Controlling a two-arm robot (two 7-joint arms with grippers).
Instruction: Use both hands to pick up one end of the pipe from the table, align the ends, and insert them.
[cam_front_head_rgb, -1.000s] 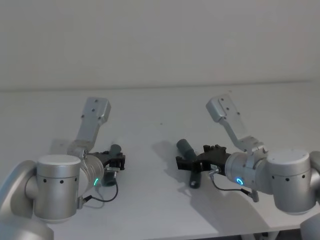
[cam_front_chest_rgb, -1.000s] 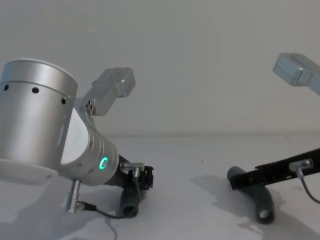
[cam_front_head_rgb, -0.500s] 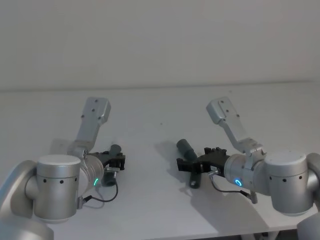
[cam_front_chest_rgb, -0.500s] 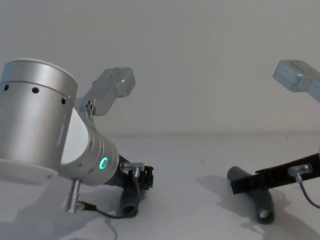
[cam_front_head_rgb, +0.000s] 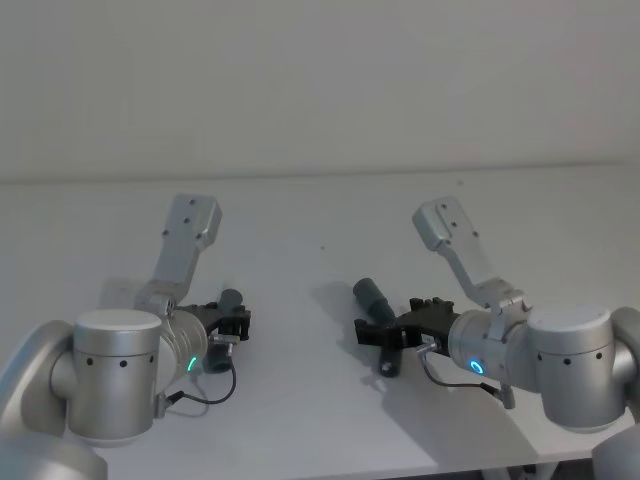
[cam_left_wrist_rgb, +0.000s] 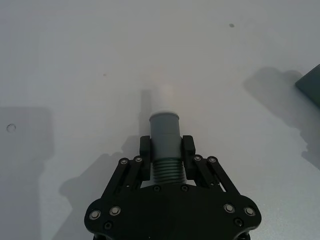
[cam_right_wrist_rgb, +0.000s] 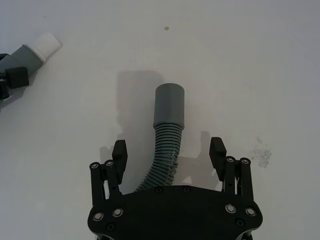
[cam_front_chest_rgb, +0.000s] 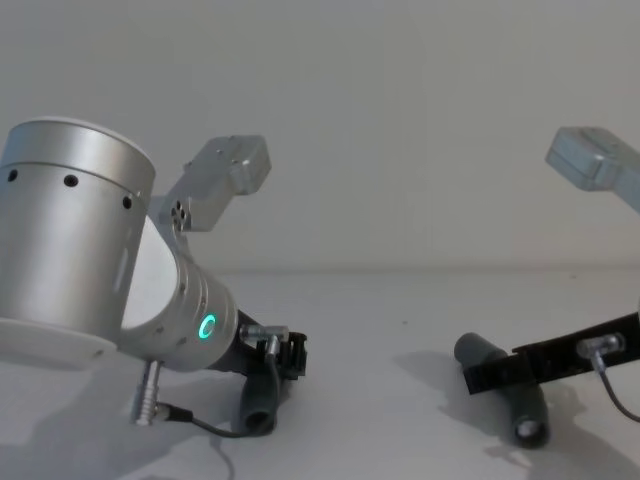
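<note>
— Looks like a robotics lab or a test cell, not a home or a shop.
— Going by what?
— By the counter (cam_front_head_rgb: 320, 215): plain, matte white, evenly lit, with faint scuffs and specks. Right behind the counter, a blank pale wall (cam_front_head_rgb: 320, 80), meeting it in one straight seam.
— And beyond that?
— Reaching over the counter's near edge, two brushed-silver machine arms, the left arm (cam_front_head_rgb: 115, 375) and the right arm (cam_front_head_rgb: 570, 365), each with a glowing ring near the wrist and an exposed cable plugged in beside it. Hard to narrow further than lab or test bench.
</note>
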